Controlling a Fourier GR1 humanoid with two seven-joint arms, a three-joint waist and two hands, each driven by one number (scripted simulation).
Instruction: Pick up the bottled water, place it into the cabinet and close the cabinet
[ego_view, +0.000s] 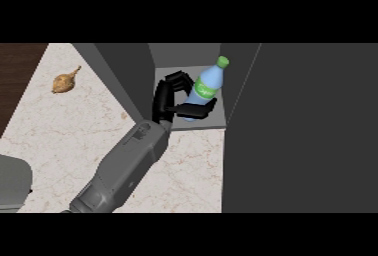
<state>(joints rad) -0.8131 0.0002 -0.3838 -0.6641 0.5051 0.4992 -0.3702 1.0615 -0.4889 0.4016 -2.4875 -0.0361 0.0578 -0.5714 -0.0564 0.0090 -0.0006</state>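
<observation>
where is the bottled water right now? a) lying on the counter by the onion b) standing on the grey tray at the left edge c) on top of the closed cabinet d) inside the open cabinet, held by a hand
d: the bottled water is tilted inside the open cabinet, with the hand and its fingers curled round its lower part.

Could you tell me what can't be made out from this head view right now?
- Lower end of the bottled water: hidden by the hand curled round it, so whether it rests on the cabinet floor is unclear.
- Which hand this is: its forearm enters at lower left.
- The other hand: not in view.
- Grey object at left: cut off by the edge.
- Cabinet door: not identifiable.
</observation>
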